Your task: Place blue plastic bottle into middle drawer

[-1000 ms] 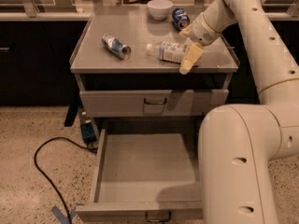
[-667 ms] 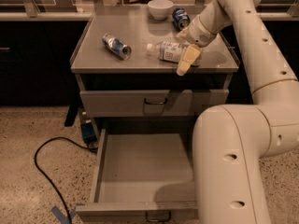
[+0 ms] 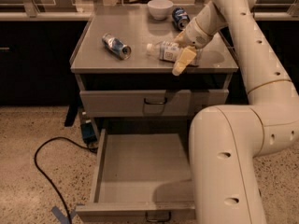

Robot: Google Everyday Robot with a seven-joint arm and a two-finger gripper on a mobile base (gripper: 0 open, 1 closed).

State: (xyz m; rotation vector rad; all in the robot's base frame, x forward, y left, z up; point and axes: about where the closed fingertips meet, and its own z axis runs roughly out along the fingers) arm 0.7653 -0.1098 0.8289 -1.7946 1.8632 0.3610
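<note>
On the cabinet top, the gripper sits at the right end of the blue plastic bottle, which lies on its side, cap pointing left; the gripper is mostly open, though we cannot tell whether it is starting to close. We note one drink can to the left and another can beside a white bowl behind. Below, the upper drawer is closed and the middle drawer stands pulled out.
</note>
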